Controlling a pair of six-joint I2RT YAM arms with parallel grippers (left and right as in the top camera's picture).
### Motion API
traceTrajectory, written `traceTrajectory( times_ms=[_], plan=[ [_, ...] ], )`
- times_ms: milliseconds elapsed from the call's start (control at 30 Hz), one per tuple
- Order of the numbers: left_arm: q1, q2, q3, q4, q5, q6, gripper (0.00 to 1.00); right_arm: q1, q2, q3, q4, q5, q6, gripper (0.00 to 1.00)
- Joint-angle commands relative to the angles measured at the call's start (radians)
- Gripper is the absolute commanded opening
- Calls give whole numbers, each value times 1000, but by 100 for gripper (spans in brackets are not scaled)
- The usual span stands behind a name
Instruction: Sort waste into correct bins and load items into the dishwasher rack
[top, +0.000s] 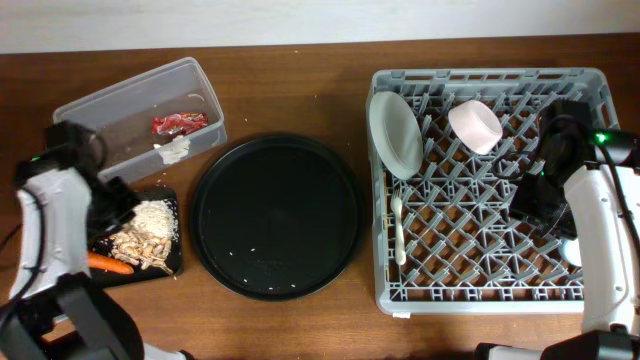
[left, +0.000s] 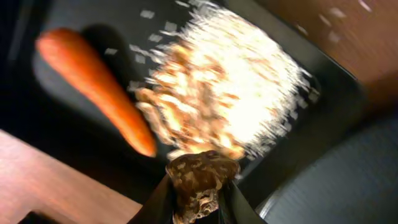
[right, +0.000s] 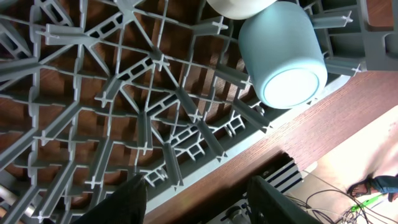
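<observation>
Jaws of left gripper (left: 200, 198) squeezed on brown bit (left: 202, 177); left wrist view, blurry. Carrot (left: 93, 87) lies beside noodle-and-rice scraps (left: 230, 87) in flat black tray (left: 329, 106).

Right wrist view: right gripper (right: 202, 202) jaws wide apart, nothing between, over rack (right: 124, 112). Light-blue cup (right: 283, 53) lies in rack by its edge.

Overhead alone shows: plate (top: 393, 132), bowl (top: 475, 125), fork (top: 398, 230) in rack; red wrapper (top: 178, 122), tissue (top: 175, 150) in clear tub (top: 100, 105). Brown bit too small to tell here.

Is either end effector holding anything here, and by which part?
The left end effector pinches a small brown lumpy scrap by its lower half, above the shallow black rectangular tray. The right end effector is open and empty.
</observation>
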Motion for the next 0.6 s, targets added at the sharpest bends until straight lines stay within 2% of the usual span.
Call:
traceTrajectory(
  times_ms=[0,100,167,233,267,300,367,467,567],
  plan=[
    [114,-17,-50,75,-37,1,14,-6,-4,-2,0,-6,5,55],
    [190,-17,-133,161,-40,1,15,-6,-4,-2,-1,-6,5,55],
    [220,-17,-166,190,-40,1,26,-6,-4,-2,0,-5,5,55],
    [227,-17,-195,208,-40,0,28,-6,-4,-2,-1,-5,5,55],
    [227,-17,-204,212,-40,0,35,-6,-4,-2,-1,-5,5,55],
    [227,-17,-211,213,-39,0,47,-6,-4,-2,-1,-5,5,55],
    [227,-17,-211,212,-12,1,53,-6,-4,-2,-1,-5,5,55],
    [221,-21,-189,195,48,2,54,-6,-4,-2,0,-5,5,55],
    [143,-89,-100,118,139,35,54,-5,-4,-2,19,-60,4,68]
  ],
)
